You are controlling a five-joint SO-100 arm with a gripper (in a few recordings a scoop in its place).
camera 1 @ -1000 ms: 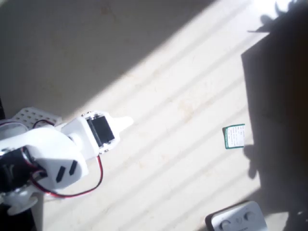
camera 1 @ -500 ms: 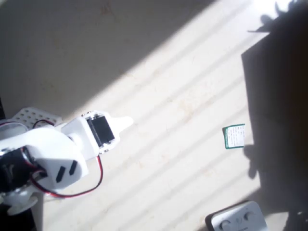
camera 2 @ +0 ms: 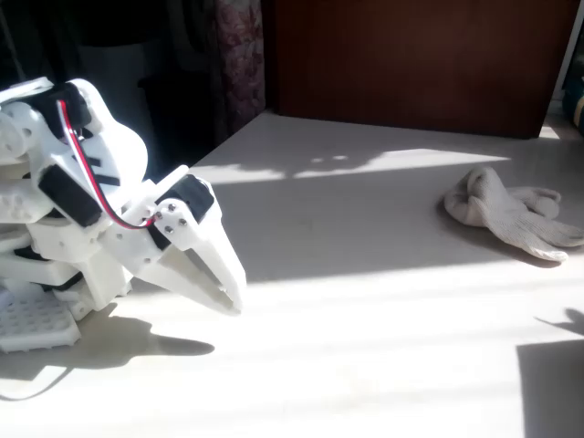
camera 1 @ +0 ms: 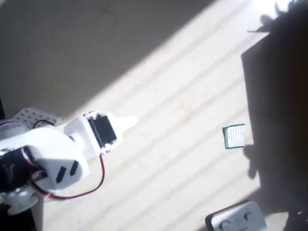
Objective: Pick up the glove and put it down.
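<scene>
containers: none seen on the table (camera 2: pixel 365 301); surface held loose items, sunlit in stripes.
glove (camera 2: pixel 511 212): lay flat at far right of the table in the fixed view, cream knit, stubby fingers pointing right, partly in shade.
glove vs gripper: well apart; gripper (camera 2: pixel 228 294) sat at left, glove across the table to the right and farther back, no contact.
gripper state: fingers pressed together with no gap visible in the fixed view, nothing between them; looked closed and empty.
gripper in overhead view: white tip (camera 1: pixel 129 122) pointed right, just past the black servo block.
arm pose: white arm (camera 2: pixel 73 201) folded low at left, gripper head angled down and right, tips just above the table; red wire looped along the wrist.
card (camera 1: pixel 234 136): small green-and-white, right side in the overhead view, at the edge of a dark shadow.
grey device (camera 1: pixel 237 219): round buttons, near right corner in the overhead view, partly cut off by the frame.
</scene>
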